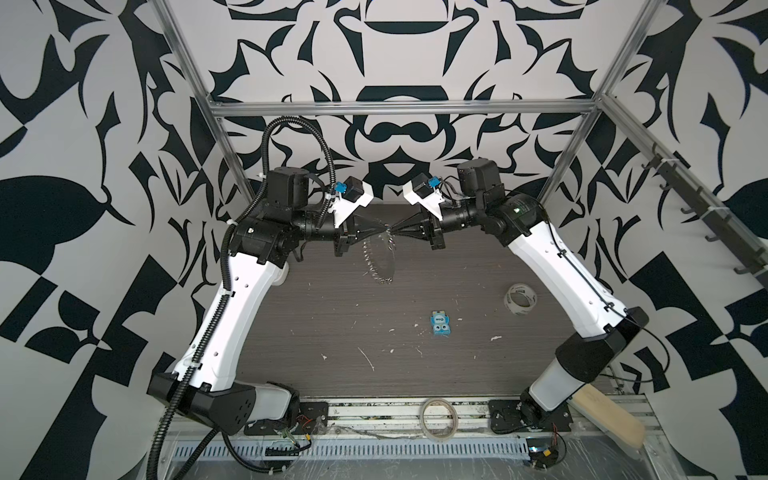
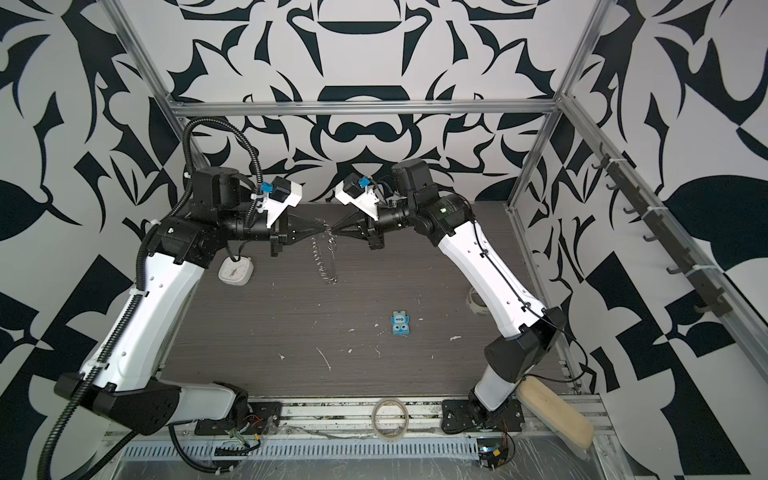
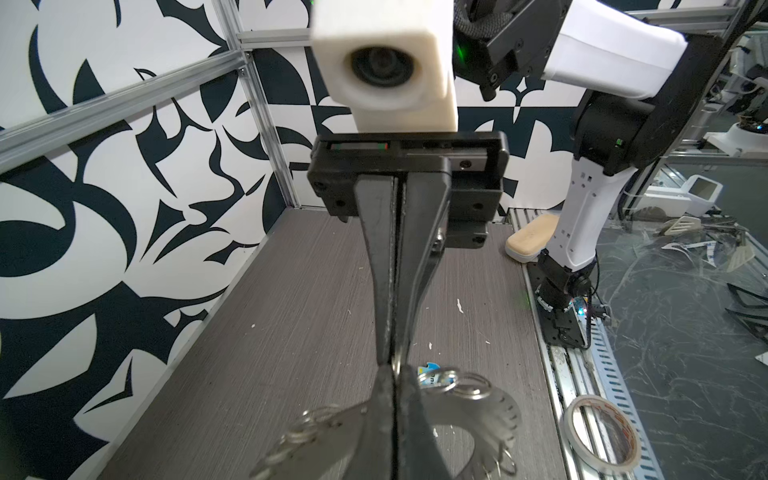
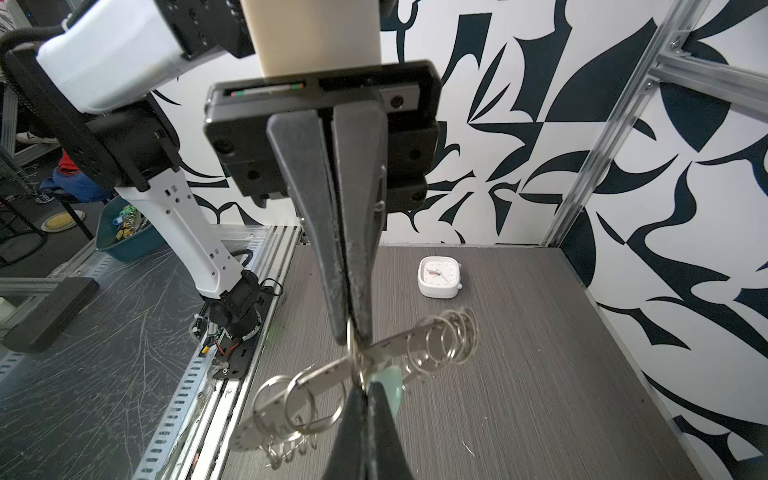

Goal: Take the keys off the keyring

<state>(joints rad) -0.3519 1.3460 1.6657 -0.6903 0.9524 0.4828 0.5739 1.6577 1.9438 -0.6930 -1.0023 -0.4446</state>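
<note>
The keyring [image 1: 366, 253] hangs in the air over the back of the table in both top views, a flat grey disc [image 4: 326, 371] fringed with wire split rings. My left gripper [image 1: 384, 227] [image 3: 392, 376] is shut on the disc's upper rim. My right gripper [image 1: 394, 227] [image 4: 367, 384] meets it tip to tip and is shut on a wire ring at that rim. A pale green key [image 4: 392, 384] hangs right beside the right fingertips, partly hidden behind them. In the left wrist view the disc [image 3: 478, 403] spreads to both sides of my shut jaws.
On the table lie a blue packet with cartoon eyes [image 1: 440, 324], a translucent tape roll [image 1: 520, 299], a white clock [image 2: 236, 271] at the back left and white flecks. A beige tape ring [image 1: 438, 417] and a wooden block [image 1: 611, 415] sit at the front rail.
</note>
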